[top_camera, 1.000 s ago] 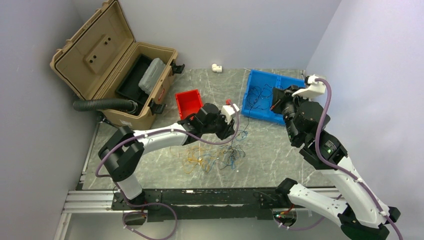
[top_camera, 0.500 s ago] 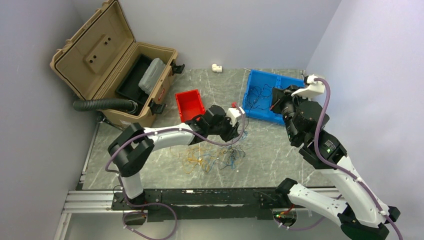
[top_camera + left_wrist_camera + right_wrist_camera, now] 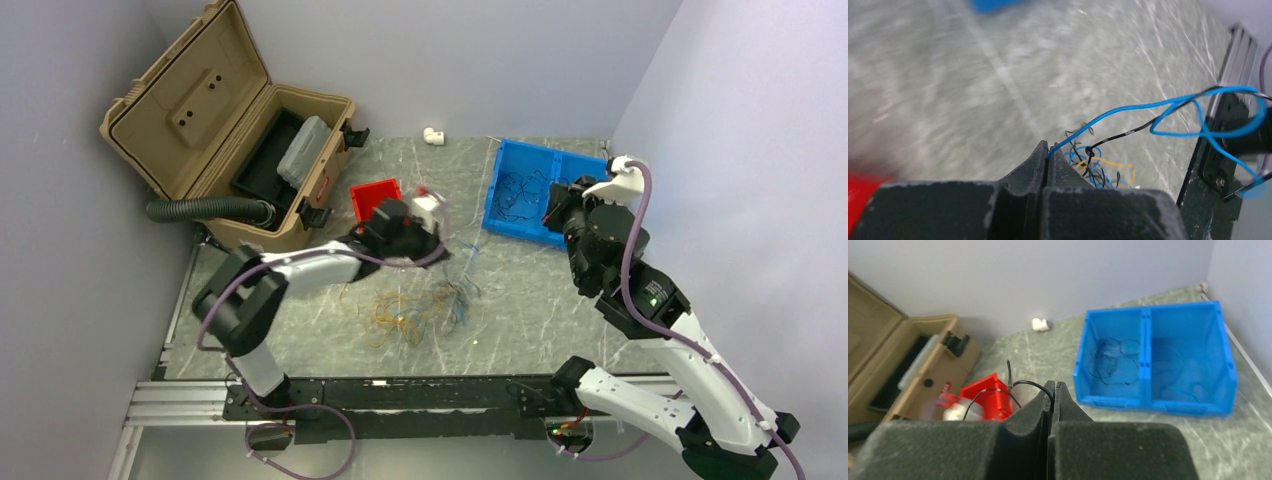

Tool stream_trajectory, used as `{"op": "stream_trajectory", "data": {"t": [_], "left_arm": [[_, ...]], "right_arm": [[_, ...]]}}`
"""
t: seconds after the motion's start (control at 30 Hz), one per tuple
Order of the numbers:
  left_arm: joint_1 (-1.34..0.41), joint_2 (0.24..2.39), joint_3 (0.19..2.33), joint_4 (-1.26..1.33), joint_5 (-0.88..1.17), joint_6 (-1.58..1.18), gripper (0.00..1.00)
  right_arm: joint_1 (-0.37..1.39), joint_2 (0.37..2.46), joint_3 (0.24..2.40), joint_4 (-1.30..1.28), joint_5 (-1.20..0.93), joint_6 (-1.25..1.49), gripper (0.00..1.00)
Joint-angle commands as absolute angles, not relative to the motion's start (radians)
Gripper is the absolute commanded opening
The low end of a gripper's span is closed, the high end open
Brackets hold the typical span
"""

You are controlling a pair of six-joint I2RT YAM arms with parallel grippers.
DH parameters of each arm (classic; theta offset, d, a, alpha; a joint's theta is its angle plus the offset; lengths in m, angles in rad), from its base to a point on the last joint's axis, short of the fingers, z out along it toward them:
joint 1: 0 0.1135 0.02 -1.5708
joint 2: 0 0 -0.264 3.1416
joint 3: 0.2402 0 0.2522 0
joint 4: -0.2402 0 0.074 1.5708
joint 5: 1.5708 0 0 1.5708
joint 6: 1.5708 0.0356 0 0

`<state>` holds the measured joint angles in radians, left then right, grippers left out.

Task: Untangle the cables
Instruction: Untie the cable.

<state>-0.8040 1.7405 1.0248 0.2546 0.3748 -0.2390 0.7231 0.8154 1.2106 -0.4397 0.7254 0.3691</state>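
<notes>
The cables lie as a loose tangle (image 3: 415, 310) of orange-yellow, blue and dark loops on the grey table, in front of the left arm. My left gripper (image 3: 445, 250) hovers above and behind that tangle. In the left wrist view it (image 3: 1048, 150) is shut on a blue cable (image 3: 1128, 107). This cable curves away slack, with a dark strand (image 3: 1128, 134) looped around it above the tangle (image 3: 1098, 170). My right gripper (image 3: 553, 205) hangs high over the blue bin. The right wrist view shows it (image 3: 1053, 385) shut on a thin dark cable (image 3: 1030, 384) that arcs left.
A two-compartment blue bin (image 3: 493, 200) at back right holds dark wire loops (image 3: 1110, 360). A small red bin (image 3: 375, 195) sits just behind the left wrist. An open tan case (image 3: 230, 150) with a black ribbed hose (image 3: 200, 208) fills the back left. A white fitting (image 3: 432, 134) lies by the wall.
My left gripper has shut on the blue cable and swung back and left, drawing strands up out of the tangle. The right gripper stays shut and has shifted only slightly.
</notes>
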Motion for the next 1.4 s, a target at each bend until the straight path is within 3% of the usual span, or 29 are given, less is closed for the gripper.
{"op": "stream_trajectory", "data": {"t": [0.0,0.17,0.37,0.5,0.63,0.87,0.97,1.07,1.1,1.13,1.17,1.2,1.23,1.37], "left_arm": [[-0.609,1.537,0.902,0.337,0.508,-0.382,0.0],[-0.599,1.338,0.849,0.066,0.321,-0.269,0.0],[-0.59,1.124,0.847,-0.208,0.056,-0.29,0.0],[-0.538,1.031,0.869,-0.376,-0.08,-0.368,0.0],[-0.427,0.9,0.847,-0.479,-0.149,-0.425,0.0],[-0.266,0.786,0.859,-0.606,-0.179,-0.454,0.0],[-0.261,0.757,0.841,-0.547,-0.072,-0.408,0.0],[-0.26,0.743,0.821,-0.433,0.15,-0.346,0.0],[-0.26,0.743,0.821,-0.402,0.224,-0.342,0.0],[-0.261,0.747,0.824,-0.381,0.294,-0.335,0.0],[-0.263,0.753,0.83,-0.365,0.369,-0.33,0.0],[-0.264,0.759,0.841,-0.359,0.408,-0.321,0.0],[-0.267,0.768,0.852,-0.361,0.443,-0.309,0.0],[-0.285,0.798,0.907,-0.385,0.528,-0.258,0.0]], "right_arm": [[0.716,0.791,1.142,-0.58,0.877,0.458,0.0],[0.639,0.786,1.02,-0.735,0.879,0.647,0.0],[0.189,0.799,0.82,-0.7,0.462,0.713,0.0],[-0.036,0.829,0.797,-0.726,0.358,0.803,0.0],[-0.114,0.815,0.776,-0.727,0.347,0.899,0.0],[-0.154,0.771,0.725,-0.706,0.336,0.971,0.0],[-0.155,0.769,0.715,-0.65,0.27,0.913,0.0],[-0.153,0.794,0.72,-0.509,0.028,0.703,0.0],[-0.15,0.8,0.721,-0.478,-0.069,0.649,0.06],[-0.145,0.799,0.719,-0.459,-0.132,0.617,0.26],[-0.134,0.79,0.712,-0.433,-0.179,0.588,0.55],[-0.12,0.773,0.7,-0.399,-0.224,0.56,0.73],[-0.1,0.755,0.688,-0.375,-0.249,0.534,0.83],[0.08,0.744,0.679,-0.297,-0.304,0.437,0.89]]}}
